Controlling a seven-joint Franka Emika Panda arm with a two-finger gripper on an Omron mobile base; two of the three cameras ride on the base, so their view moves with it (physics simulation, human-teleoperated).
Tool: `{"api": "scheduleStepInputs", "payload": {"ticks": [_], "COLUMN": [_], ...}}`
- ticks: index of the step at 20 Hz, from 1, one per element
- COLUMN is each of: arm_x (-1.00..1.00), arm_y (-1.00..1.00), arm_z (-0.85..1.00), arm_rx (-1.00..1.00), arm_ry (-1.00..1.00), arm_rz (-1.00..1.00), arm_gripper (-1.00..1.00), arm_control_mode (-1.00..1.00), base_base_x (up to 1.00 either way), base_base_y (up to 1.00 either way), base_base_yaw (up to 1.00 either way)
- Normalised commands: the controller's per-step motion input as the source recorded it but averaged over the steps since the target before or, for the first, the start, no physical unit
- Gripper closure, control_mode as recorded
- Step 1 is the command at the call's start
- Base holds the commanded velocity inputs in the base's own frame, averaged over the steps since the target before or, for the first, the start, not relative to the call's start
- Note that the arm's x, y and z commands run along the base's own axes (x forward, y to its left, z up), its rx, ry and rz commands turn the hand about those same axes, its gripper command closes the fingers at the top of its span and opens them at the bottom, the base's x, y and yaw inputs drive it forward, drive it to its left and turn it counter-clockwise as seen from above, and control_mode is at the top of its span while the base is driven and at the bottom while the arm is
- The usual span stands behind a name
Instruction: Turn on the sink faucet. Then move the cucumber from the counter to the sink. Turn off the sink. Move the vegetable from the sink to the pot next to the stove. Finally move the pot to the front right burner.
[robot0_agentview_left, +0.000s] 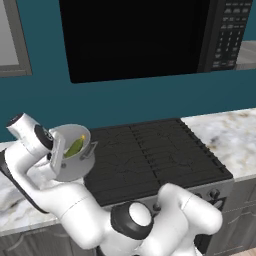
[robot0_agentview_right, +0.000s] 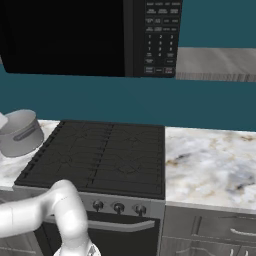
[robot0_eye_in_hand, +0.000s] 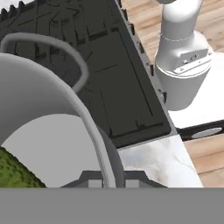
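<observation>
The light-grey pot (robot0_agentview_left: 75, 162) hangs tilted by the left edge of the black stove (robot0_agentview_left: 150, 155), its mouth turned toward the left base camera. Inside it lies the green cucumber (robot0_agentview_left: 75, 147), which also shows at the lower left of the hand view (robot0_eye_in_hand: 13, 173). My gripper (robot0_agentview_left: 58, 150) is shut on the pot's rim; in the hand view the fingertips (robot0_eye_in_hand: 107, 178) clamp the thin wall of the pot (robot0_eye_in_hand: 39, 87). In the right base view the pot (robot0_agentview_right: 20, 132) sits at the far left beside the stove (robot0_agentview_right: 100, 155). The sink and faucet are out of view.
A black microwave (robot0_agentview_left: 135, 35) hangs above the cooktop. Marble counter (robot0_agentview_right: 210, 160) runs to the right of the stove and under the pot on the left (robot0_agentview_left: 15, 210). Dark knobs (robot0_agentview_right: 118, 206) line the stove front. My arm's elbow (robot0_agentview_left: 135, 220) is low in front.
</observation>
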Motion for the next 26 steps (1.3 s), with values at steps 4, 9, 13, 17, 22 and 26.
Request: {"api": "scheduleStepInputs", "payload": {"ticks": [4,9,13,17,22,26], "arm_x": [-0.32,-0.28,-0.25,-0.19,-0.04,0.0], "arm_y": [-0.63,-0.62,-0.63,-0.66,-0.77,-0.82], "arm_z": [0.0,0.05,0.02,0.0,0.01,0.08], "arm_rx": [0.0,0.0,0.0,0.0,0.0,0.0], "arm_ry": [-0.08,-0.13,-0.16,-0.17,-0.16,-0.12], "arm_rz": [-0.36,-0.35,-0.34,-0.33,-0.29,-0.27], "arm_gripper": [1.0,1.0,1.0,1.0,1.0,1.0], "arm_control_mode": [-1.0,-1.0,-1.0,-1.0,-1.0,-1.0], "base_base_x": [0.0,0.0,0.0,0.0,0.0,0.0], "base_base_y": [0.0,0.0,0.0,0.0,0.0,0.0], "base_base_yaw": [0.0,0.0,0.0,0.0,0.0,0.0]}}
